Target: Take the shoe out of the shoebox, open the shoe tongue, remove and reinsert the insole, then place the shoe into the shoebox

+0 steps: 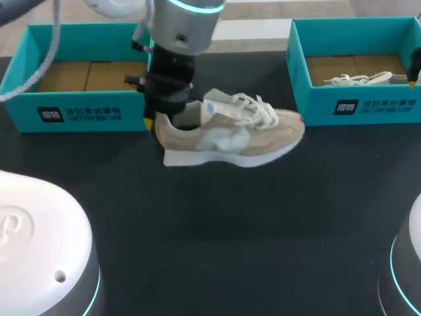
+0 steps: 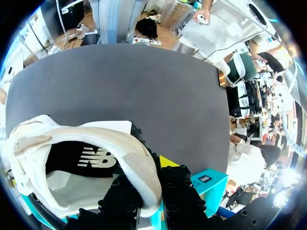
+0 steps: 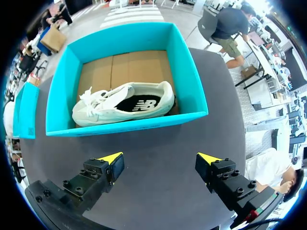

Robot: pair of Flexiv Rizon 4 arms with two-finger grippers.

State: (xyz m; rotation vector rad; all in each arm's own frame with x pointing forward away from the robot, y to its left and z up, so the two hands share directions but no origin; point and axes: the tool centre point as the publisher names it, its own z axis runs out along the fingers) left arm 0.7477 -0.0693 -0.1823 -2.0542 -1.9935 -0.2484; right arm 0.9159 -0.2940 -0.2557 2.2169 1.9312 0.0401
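left jaws: tips mostly hidden behind shoe [image 1: 230, 131] heel | right arm [image 1: 415, 66]: cut off | boxed shoe [image 1: 358, 79]: partly behind shoebox wall [image 1: 358, 105]

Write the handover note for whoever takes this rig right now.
Left gripper: shut on the heel collar of the beige shoe, one finger inside and one outside.
Right gripper: open, holding nothing, over the table in front of the right shoebox.
Things: the beige shoe is out, between the boxes. The left shoebox is empty. A white shoe lies in the right one.
Done: shoe taken out.
Left: open the tongue, remove and reinsert the insole, which is in place now, then box the shoe.
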